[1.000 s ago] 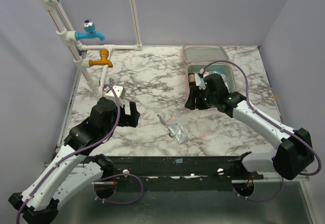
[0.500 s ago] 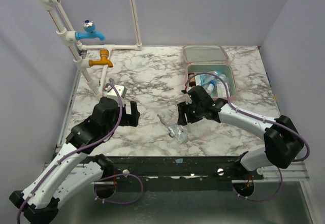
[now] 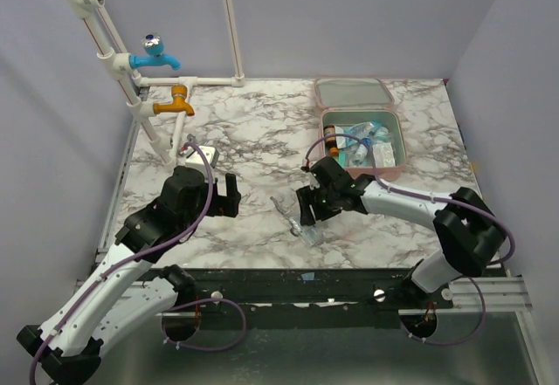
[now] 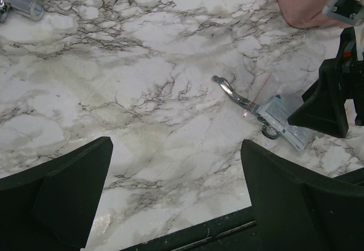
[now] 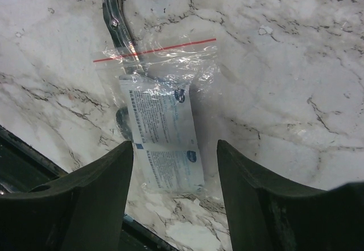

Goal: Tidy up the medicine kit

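The pale pink medicine kit point(image 3: 395, 168) lies open at the back right, its lid point(image 3: 352, 92) folded back, with small bottles and packets point(image 3: 360, 141) inside. A clear zip bag point(image 5: 165, 131) with a white printed packet lies on the marble near the front edge, and metal scissors point(image 5: 116, 26) lie partly under it. The bag also shows in the top view point(image 3: 307, 230) and the left wrist view point(image 4: 280, 117). My right gripper point(image 5: 174, 174) is open, hovering just over the bag, one finger on each side. My left gripper point(image 4: 176, 177) is open and empty over bare marble, left of the bag.
White pipework with a blue tap point(image 3: 155, 51) and an orange tap point(image 3: 175, 102) stands at the back left. A small metal object point(image 3: 203, 154) lies near it. A black rail point(image 3: 288, 285) runs along the table's front edge. Lilac walls enclose the table.
My right gripper has left the medicine kit and swung left and toward the front, coming over the zip bag. The left arm has barely moved.
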`<state>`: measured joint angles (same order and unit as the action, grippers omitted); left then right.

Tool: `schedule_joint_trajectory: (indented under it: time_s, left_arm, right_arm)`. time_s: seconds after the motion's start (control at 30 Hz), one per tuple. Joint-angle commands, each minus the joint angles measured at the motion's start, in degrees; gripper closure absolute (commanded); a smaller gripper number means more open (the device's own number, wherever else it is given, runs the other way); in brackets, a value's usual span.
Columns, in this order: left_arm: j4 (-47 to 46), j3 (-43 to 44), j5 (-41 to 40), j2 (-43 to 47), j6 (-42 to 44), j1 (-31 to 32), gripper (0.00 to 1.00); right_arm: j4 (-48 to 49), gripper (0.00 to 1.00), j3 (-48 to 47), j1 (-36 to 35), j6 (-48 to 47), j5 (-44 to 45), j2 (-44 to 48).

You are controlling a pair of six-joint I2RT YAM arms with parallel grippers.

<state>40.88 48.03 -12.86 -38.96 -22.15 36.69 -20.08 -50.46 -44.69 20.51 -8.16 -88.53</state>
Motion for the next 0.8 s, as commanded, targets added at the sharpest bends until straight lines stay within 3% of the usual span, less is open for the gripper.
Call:
schedule_joint_trajectory:
  time_s: [0.0, 0.23, 0.43, 0.77]
  left_arm:
    - [0.32, 0.06, -1.2, 0.0, 0.0, -0.35, 0.01]
    - [0.34, 0.09, -1.11, -0.22, 0.09, -0.3, 0.01]
    - [0.34, 0.05, -1.12, -0.15, 0.09, -0.31, 0.01]
    - [0.32, 0.05, -1.02, -0.14, 0.09, -0.35, 0.01]
  right_arm:
    - [2.03, 0.36, 0.47, -1.53, 0.12, 1.45, -2.31]
    - [1.56, 0.4, -0.07, -2.99, 0.3, 4.16, -4.57]
    - [0.64, 0.55, -0.37, -3.96, 0.17, 7.17, -5.59]
    - [-0.21, 0.99, -0.92, -5.32, 0.96, 11.6, -4.46]
